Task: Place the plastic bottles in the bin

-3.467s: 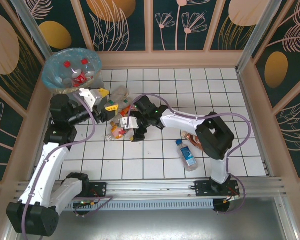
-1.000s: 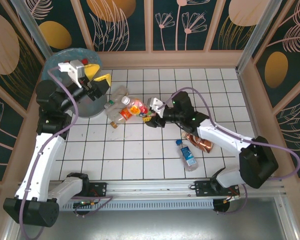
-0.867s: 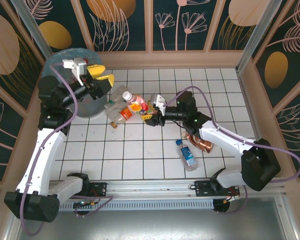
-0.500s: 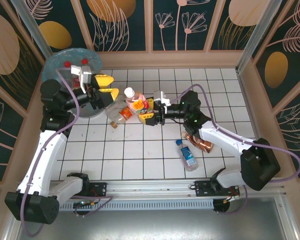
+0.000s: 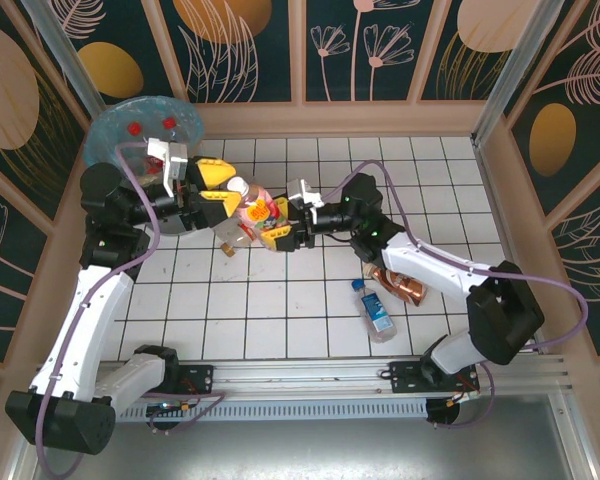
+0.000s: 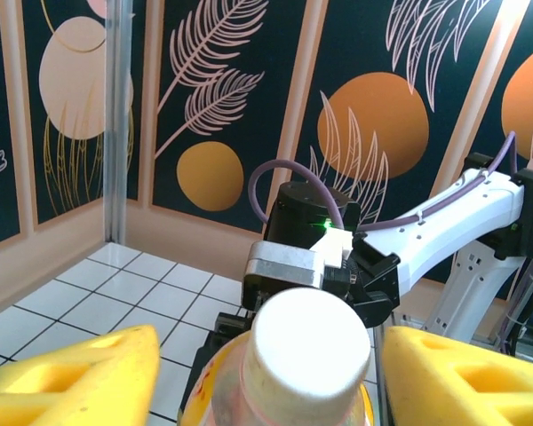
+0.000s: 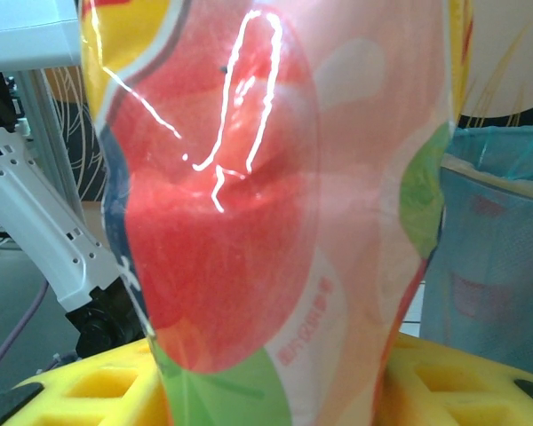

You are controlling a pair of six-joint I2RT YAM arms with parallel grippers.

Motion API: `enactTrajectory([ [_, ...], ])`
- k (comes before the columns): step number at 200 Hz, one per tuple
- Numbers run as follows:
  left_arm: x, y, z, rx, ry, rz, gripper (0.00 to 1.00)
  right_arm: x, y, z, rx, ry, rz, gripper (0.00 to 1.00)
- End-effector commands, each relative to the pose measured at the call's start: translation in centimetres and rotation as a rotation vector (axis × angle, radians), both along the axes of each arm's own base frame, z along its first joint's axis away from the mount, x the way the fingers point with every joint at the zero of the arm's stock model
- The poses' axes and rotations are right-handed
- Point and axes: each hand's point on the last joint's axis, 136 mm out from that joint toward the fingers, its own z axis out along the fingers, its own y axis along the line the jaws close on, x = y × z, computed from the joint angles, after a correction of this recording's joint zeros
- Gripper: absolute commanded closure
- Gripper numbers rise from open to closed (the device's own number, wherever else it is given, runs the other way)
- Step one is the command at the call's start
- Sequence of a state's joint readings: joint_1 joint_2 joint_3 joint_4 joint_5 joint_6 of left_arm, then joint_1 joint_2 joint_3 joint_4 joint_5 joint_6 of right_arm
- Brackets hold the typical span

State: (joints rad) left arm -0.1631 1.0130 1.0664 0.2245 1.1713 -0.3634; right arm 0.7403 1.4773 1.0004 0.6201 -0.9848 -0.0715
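Clamping the right gripper (image 7: 275, 389) on the body of a red-labelled bottle (image 7: 249, 204), with yellow pads (image 7: 98, 390) pressing on both sides of the label. Carrying this bottle clear of the tiled table (image 5: 430, 200), above a small heap of bottles (image 5: 232, 238) left of the table's middle. Presenting the white cap (image 6: 300, 342) to the left gripper (image 6: 266, 377). Standing open on the left, with one yellow finger (image 6: 71, 382) on each side of the cap and a gap showing on both sides; gripping nothing.

Judging the step in hand as a hand-over from right to left, ahead of a drop into the bin (image 5: 98, 148), standing in the far left corner just behind the left arm and already holding several bottles. Leaving a blue-labelled bottle (image 5: 377, 312) and a brown bottle (image 5: 405, 287) lying on the tiles beside the right arm.

Hazards from here, as judgement:

- Opening on the right before closing fully on the left: dropping the bottle onto the heap and scattering it.
- Closing on the cap alone: taking hold of a small, smooth, round part, so risking a slip or a swing during the carry.
- Advancing either arm further: risking finger-to-finger contact, both sets being close together.
- Squeezing hard on the thin wall: buckling the bottle and loosening the hold.
- Swinging low toward the bin: striking the rim and tipping it.
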Motion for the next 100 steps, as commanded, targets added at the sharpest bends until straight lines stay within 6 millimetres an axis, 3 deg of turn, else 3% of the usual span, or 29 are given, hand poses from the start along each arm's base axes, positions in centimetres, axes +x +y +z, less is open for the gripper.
enactTrajectory([
  [1, -0.9, -0.2, 0.0, 0.011, -0.025, -0.034, 0.4, -0.7, 0.5, 1.0, 0.012, -0.019, 0.049, 0.51],
  [25, -1.3, -0.4, -0.1, 0.015, -0.023, -0.061, 0.44, -0.6, 0.6, 0.9, 0.005, -0.013, 0.042, 0.51],
  [55, -1.9, -0.8, -0.1, 0.025, -0.016, -0.103, 0.39, -0.8, 0.8, 0.8, -0.006, -0.007, 0.05, 0.51],
  [86, -2.4, -1.2, -0.5, 0.037, -0.018, -0.141, 0.52, -0.9, 1.0, 0.7, -0.01, -0.009, 0.053, 0.51],
  [100, -2.6, -1.3, -0.4, 0.04, -0.028, -0.146, 0.67, -0.9, 1.0, 0.6, -0.012, -0.01, 0.054, 0.51],
])
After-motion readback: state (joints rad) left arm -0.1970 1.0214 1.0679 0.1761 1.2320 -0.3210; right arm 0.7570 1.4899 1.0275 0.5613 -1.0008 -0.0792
